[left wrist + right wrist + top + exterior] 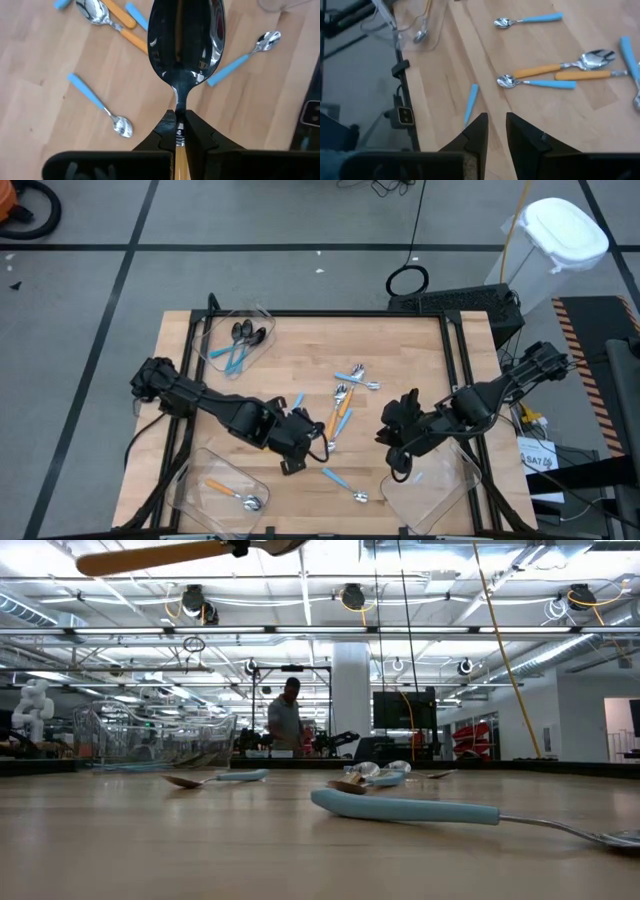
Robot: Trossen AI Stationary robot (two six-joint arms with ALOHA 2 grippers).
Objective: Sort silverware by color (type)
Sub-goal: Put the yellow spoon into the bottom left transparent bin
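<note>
Left wrist view: left gripper (178, 131) clamped orange-handled silver spoon (186, 42), lifted; carry to clear bin (195, 488) likely next. Right gripper (496, 131) slightly parted, empty.

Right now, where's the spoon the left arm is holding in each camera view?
High: hidden at the left gripper.
Low: spoon's orange handle, top left.
Left wrist: centre, bowl above the fingers.
Right wrist: not in it.
Landmark: loose orange-handled spoons mid-table.
</note>
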